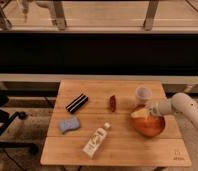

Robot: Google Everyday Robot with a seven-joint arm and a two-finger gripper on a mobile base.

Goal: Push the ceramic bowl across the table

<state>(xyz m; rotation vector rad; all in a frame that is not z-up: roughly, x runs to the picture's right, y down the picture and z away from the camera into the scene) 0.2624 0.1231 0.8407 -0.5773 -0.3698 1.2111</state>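
The orange-red ceramic bowl [151,126] sat near the counter's [127,152] right edge, just below a whitish cup [143,93]. The claw [141,113] was at the bowl's upper-left rim; whether it was apart or together could not be told. Bare wood lay to the bowl's left, up to a white bottle [96,141].

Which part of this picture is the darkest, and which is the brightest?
In the camera view, the darkest part is the black band behind the table. The brightest is the pale floor at the top, past the railing. The tabletop is softly and evenly lit. The robot's hand sits at the orange bowl's upper-left rim, in that lit area.
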